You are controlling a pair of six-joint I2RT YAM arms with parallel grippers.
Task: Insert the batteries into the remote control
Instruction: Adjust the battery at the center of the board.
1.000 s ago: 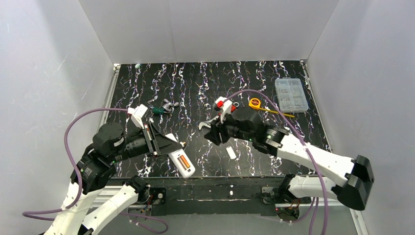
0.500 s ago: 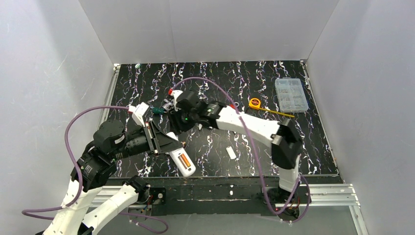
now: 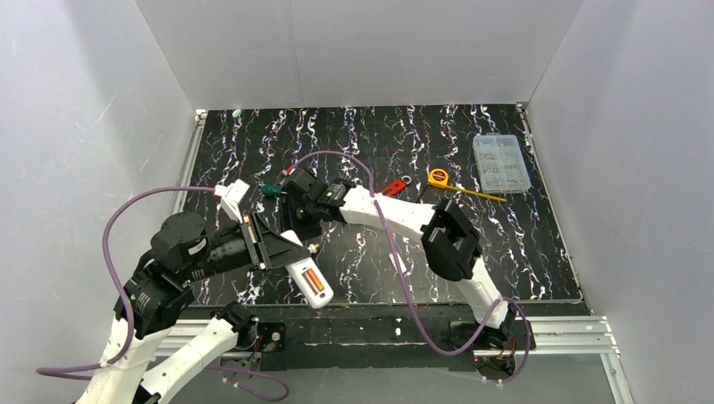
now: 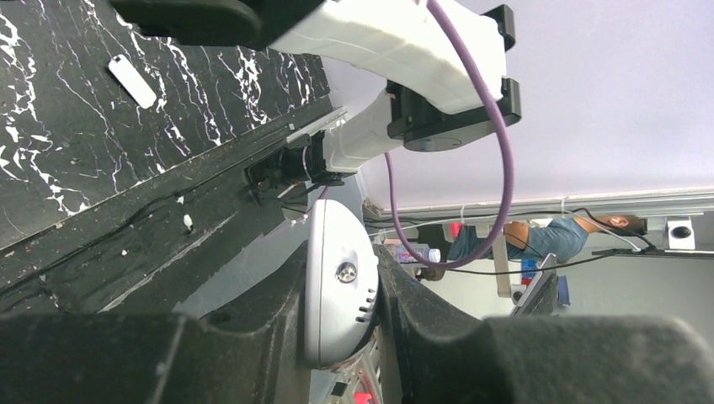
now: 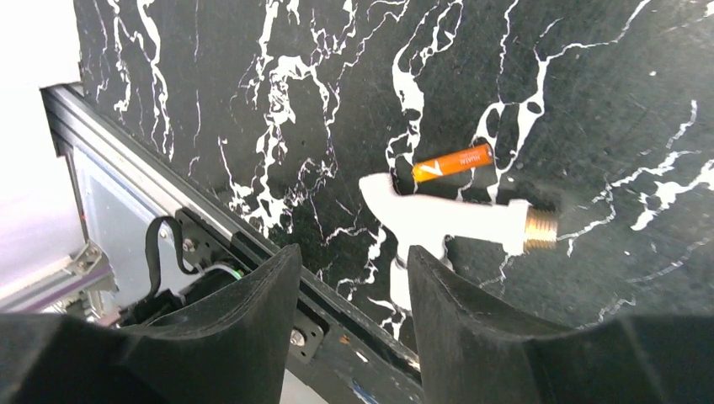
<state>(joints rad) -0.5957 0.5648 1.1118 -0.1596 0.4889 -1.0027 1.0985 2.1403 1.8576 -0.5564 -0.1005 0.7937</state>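
Observation:
My left gripper (image 3: 282,251) is shut on the white remote control (image 3: 308,283) and holds it tilted over the table's near left edge. One orange battery (image 3: 313,279) lies in its open recess. In the left wrist view the remote's end (image 4: 339,290) is clamped between my fingers. My right gripper (image 3: 296,220) reaches across to the left, just behind the remote. In the right wrist view it is open and empty (image 5: 354,290), above a loose orange battery (image 5: 452,162) that lies on the table beside a white tool with a brass tip (image 5: 455,217).
A small flat white cover piece (image 3: 398,263) lies near the front centre. A red-handled wrench (image 3: 392,186), a yellow tape measure (image 3: 438,177) and a clear compartment box (image 3: 502,162) sit at the back right. A green item (image 3: 271,190) lies at the back left.
My right arm has swung from the table's centre far to the left and now hangs just behind the remote. The left arm with the remote has barely moved.

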